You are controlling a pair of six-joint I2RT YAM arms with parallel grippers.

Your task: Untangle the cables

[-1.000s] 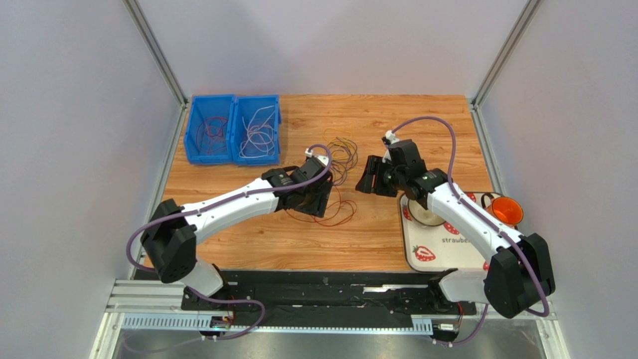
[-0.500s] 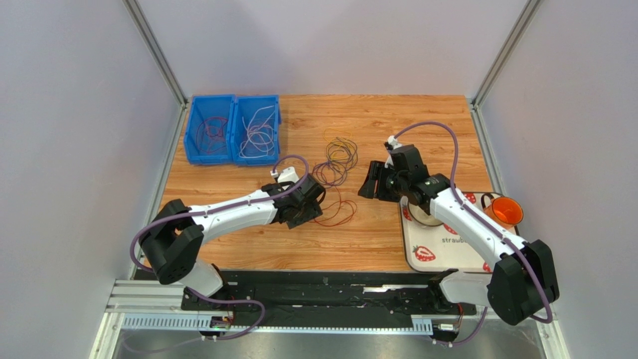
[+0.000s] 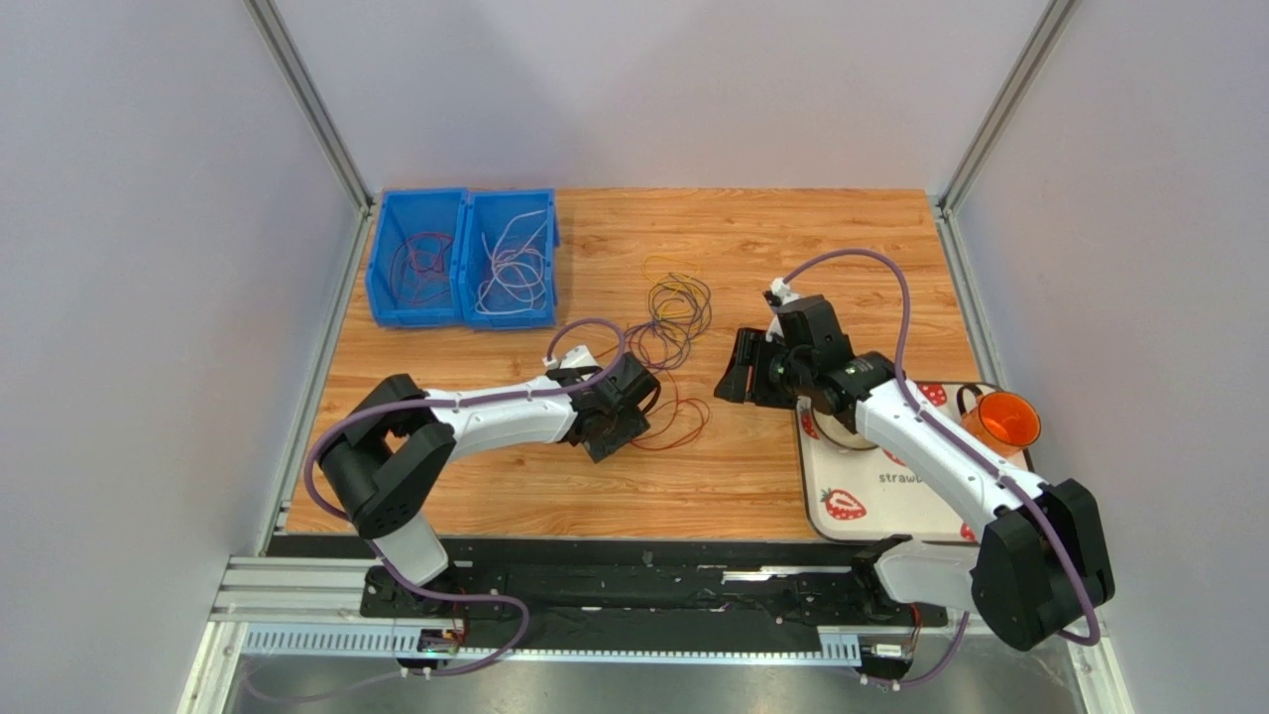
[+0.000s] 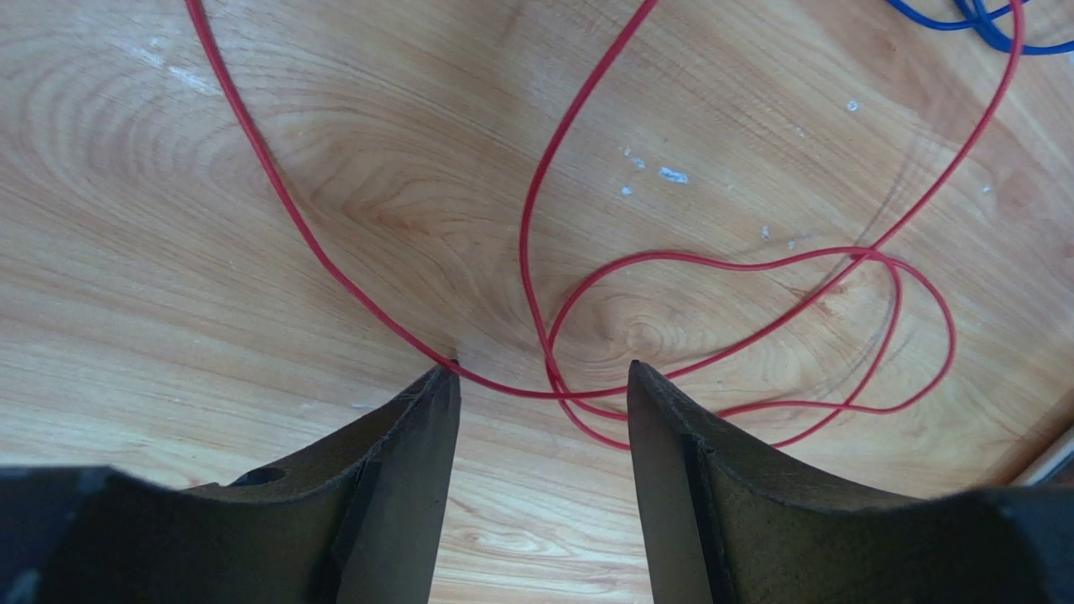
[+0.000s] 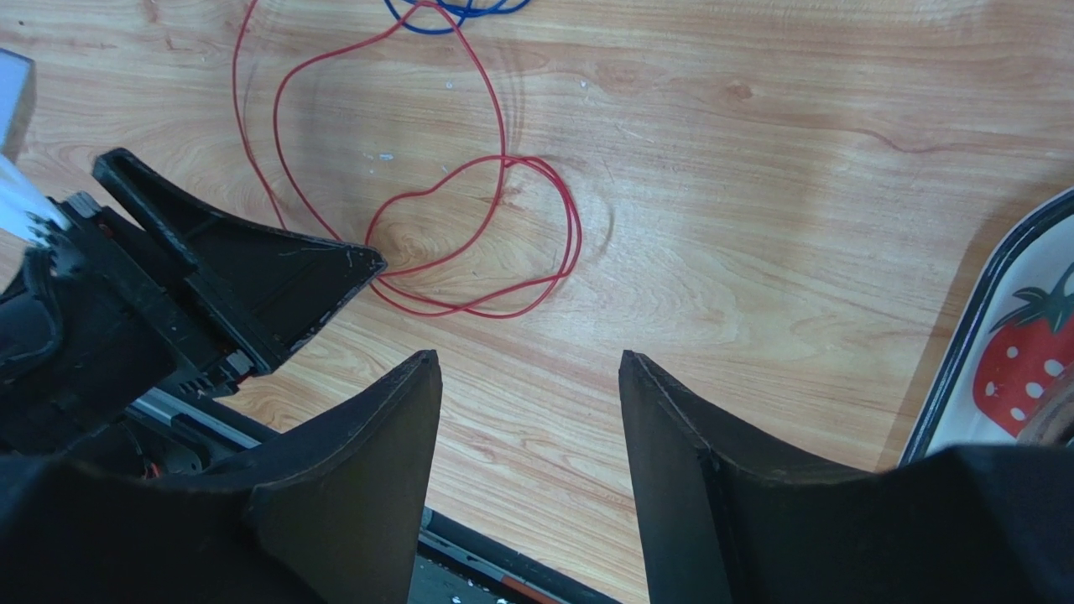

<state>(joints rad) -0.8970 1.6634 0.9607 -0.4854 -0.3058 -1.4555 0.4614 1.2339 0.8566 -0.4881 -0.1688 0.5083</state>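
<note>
On tabletop (image 3: pixel 834 238), cables (image 3: pixel 666 330) heaped at centre. One red cable (image 4: pixel 525 252) crosses between tips of left gripper (image 4: pixel 542 390), spread and low. The right gripper (image 5: pixel 530 378) is spread, empty and near. Pinch a single strand only, then draw it slowly away from the heap.

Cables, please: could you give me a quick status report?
Left claw open, straddling red cable. Right claw open, empty. Other cables tangled beyond.

place: robot lab cell | evidence: plain grey walls (image 3: pixel 134 298), aluminium frame posts (image 3: pixel 306 97), bolted mounting rail (image 3: pixel 641 588)
</note>
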